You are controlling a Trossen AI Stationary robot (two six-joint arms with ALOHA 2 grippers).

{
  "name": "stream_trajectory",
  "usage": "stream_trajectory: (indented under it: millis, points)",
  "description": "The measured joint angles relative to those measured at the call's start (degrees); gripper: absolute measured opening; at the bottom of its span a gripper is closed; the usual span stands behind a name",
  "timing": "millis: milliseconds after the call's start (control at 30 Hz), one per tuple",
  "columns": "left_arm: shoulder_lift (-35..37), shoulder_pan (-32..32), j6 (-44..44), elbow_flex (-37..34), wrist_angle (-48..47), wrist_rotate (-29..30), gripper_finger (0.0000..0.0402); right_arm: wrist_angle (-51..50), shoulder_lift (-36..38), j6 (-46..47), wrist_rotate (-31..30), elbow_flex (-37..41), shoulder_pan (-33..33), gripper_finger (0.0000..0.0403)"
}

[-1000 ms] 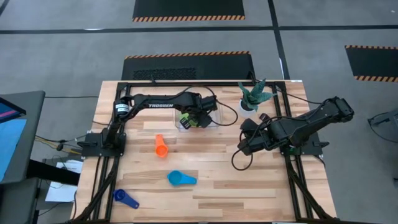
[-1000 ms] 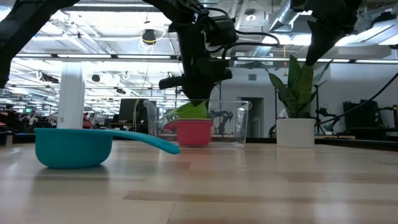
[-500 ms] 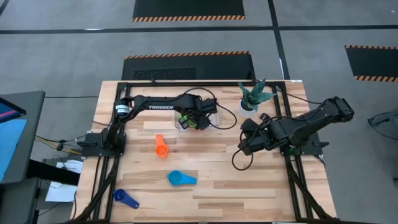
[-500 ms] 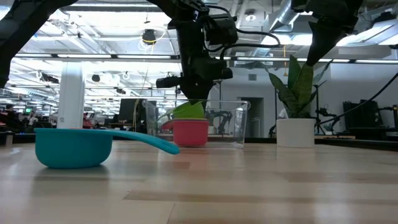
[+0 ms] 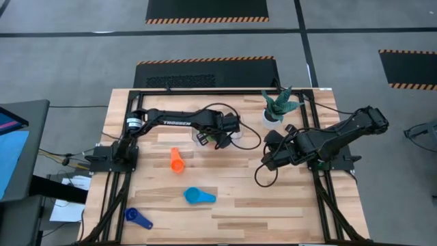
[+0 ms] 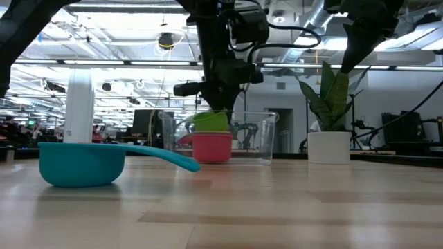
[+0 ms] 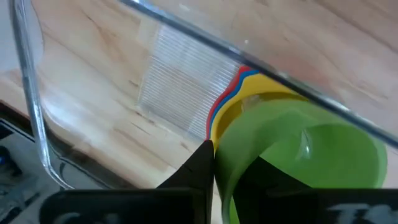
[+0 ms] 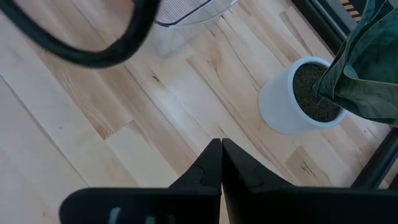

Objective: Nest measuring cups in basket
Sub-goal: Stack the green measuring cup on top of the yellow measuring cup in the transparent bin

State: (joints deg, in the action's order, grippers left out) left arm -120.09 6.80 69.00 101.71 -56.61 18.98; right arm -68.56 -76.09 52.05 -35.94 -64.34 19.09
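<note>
The left hand (image 5: 217,139) is reaching over the clear basket (image 6: 266,138) at the far middle of the surface (image 5: 273,198), and it is gripping the green measuring cup (image 7: 298,165) by its rim, one dark finger (image 7: 198,168) pressing against the cup's outer wall. Just under the hand, inside the basket, the green cup is sitting in a stack — the yellow cup (image 7: 249,99), a blue cup (image 7: 247,75) and the red cup (image 7: 227,93) are showing as thin coloured edges around it, and in the low view the red cup is resting on the basket floor with the green one on top. Near this hand, toward the front of the surface, the orange cup (image 5: 176,160) is lying on the wood; farther off in the same direction the teal cup (image 5: 199,197) is lying with its handle to one side, and well beyond that, at the front left corner, the dark blue cup (image 5: 138,218) is lying alone. The right hand (image 8: 221,163) is hanging above bare wood with its fingers pressed together, gripping nothing; just beside it, toward the back edge, the white pot with a green plant (image 8: 298,99) is standing, apart from the basket.
</note>
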Motion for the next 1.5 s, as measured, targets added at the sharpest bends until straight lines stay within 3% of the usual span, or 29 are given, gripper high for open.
stream_trajectory:
  millis: [533,1267,1500]
  points:
    - [0.00,-0.45,0.21,0.00,0.12,-0.20,0.0030,0.97,-0.01,0.17,3.30,0.00,0.00,0.0026]
    - [0.02,-0.45,1.48,0.00,0.65,1.91,0.0030,12.90,0.00,-1.13,3.33,-0.02,-0.85,0.0027]
    - [0.02,-0.45,-3.41,0.00,0.56,0.98,0.0042,11.93,0.00,-1.57,4.00,-0.02,-0.87,0.0027]
